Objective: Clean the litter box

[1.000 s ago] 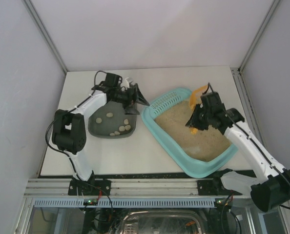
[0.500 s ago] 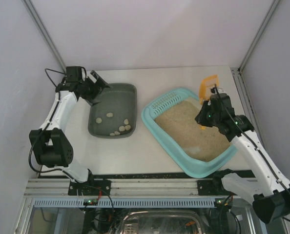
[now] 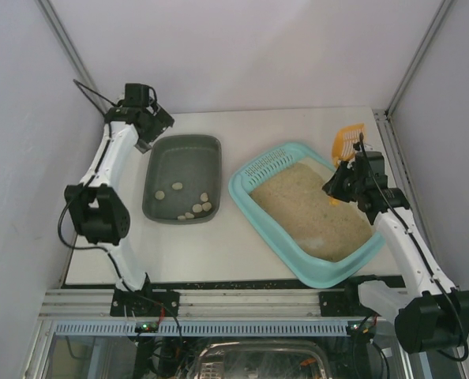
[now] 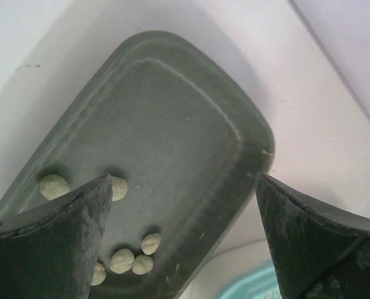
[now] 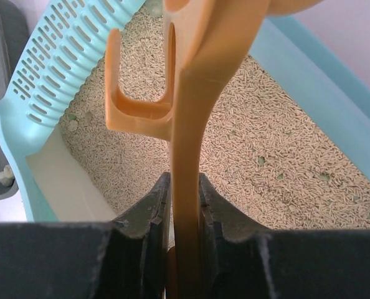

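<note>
- Progress, read from the tub across to the box: the dark grey-green tub [image 3: 189,154] on the left of the table [image 3: 234,241] holds a handful of pale clumps [image 3: 193,207] gathered at its near end. From that I judge much of the scooping is done.
- Litter box [image 3: 320,272] lies just right of the tub, angled on the table. Its perforated strip [image 3: 268,164] is at the far-left end and beige litter [image 3: 305,209] is spread across its floor.
- Leftovers: the right wrist view shows a few small greenish specks [image 5: 260,161] in the litter (too small to say whether they are waste). A last pass or two may be wanted, and the scoop has yet to be put down.
- Left end effector [image 3: 148,128] hovers above the tub's far-left corner. Its fingers [image 4: 54,243] are spread wide, holding nothing and touching nothing.
- Right end effector [image 5: 184,193] is clamped narrowly on the handle of the orange scoop [image 3: 347,142], which is raised over the box's far right corner. The scoop's head is out of the wrist view, so I cannot tell whether it carries anything.
</note>
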Robot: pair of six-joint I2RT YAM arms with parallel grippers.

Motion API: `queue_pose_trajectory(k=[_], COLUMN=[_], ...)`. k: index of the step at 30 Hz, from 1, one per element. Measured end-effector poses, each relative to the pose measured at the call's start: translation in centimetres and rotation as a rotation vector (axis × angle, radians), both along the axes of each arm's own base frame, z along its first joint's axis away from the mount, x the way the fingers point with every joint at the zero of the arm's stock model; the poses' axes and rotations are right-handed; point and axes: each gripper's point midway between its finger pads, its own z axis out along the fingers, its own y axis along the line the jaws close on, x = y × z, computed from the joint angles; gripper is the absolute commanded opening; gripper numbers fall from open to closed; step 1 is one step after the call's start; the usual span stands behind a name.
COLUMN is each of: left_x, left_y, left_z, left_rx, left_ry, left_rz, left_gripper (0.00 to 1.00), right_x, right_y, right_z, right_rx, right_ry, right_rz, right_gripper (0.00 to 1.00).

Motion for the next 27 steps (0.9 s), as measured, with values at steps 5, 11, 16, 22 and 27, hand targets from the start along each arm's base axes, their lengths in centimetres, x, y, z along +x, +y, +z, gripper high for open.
queue_pose_trajectory(k=[5, 11, 16, 22, 27], left_x=[3.7, 7.2, 6.1, 5.1, 4.4], left_y=[-1.4, -4.0, -7.5, -9.2, -10.2], left_z=[-3.4, -0.9, 1.1, 2.9, 3.1], left_rx=[0.021, 0.055, 0.007, -0.066, -0.087], left_ry=[0.107, 0.038, 0.003, -0.027, -0.042], left_rz=[-0.046, -0.167, -0.29, -0.398, -0.471], left_gripper=[1.0, 1.0, 1.0, 1.0, 1.0], right_x=[0.4, 1.3, 1.8, 0.0, -2.1], right_y=[1.5, 4.6, 6.5, 7.8, 9.5], right_z=[-0.2, 1.7, 3.3, 2.0, 2.2], right_rx=[-0.002, -0.021, -0.035, 0.027, 0.134], right_ry=[0.009, -0.014, -0.038, 0.075, 0.163], right_rz=[0.058, 0.175, 0.245, 0.231, 0.181], right_gripper=[0.0, 0.0, 0.0, 0.0, 0.0])
